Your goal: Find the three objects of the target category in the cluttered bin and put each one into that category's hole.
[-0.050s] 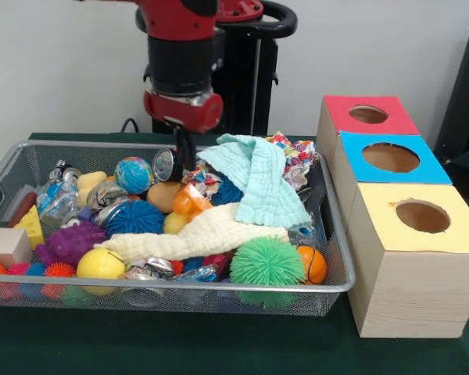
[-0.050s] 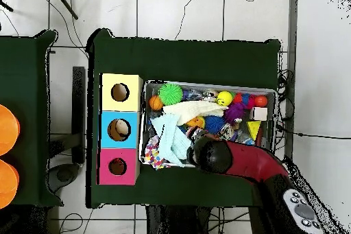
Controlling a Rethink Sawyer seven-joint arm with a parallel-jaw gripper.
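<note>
Crowded all through the wire mesh bin [image 1: 332, 234] on the green table [image 1: 219, 344]. Lowered into its far middle on the red and black arm [image 1: 180, 70]: the gripper [image 1: 186, 152], thin and dark, just right of a can [image 1: 168, 165]. Fingers pressed together; cannot tell whether touching the can.

Around the can: to the left a smooth globe ball [image 1: 134, 173]; just near of it an orange plastic toy [image 1: 186, 203] and a bristly blue ball [image 1: 134, 218]; to the right a ribbed mint cloth [image 1: 258, 180], draped in a tall fold and covering whatever lies under it. Behind that cloth, a crumpled bright wrapper [image 1: 297, 156].

Across the near middle, a soft cream cloth [image 1: 199, 234] lying long from left to right. In front of it, a fuzzy green ball [image 1: 267, 262], a small orange ball [image 1: 316, 264] and a smooth yellow ball [image 1: 100, 263]. At the near left, a knobbly purple toy [image 1: 69, 242] and a plain wooden block [image 1: 6, 246].

Black can with a shiny silver end, lying on its side with the round end turned to the near left and its long axis running back toward the far right.

Right of the bin, three wooden boxes in a row from far to near, each with a round hole on top: red box [image 1: 391, 119], blue box [image 1: 422, 168], yellow box [image 1: 391, 234].
</note>
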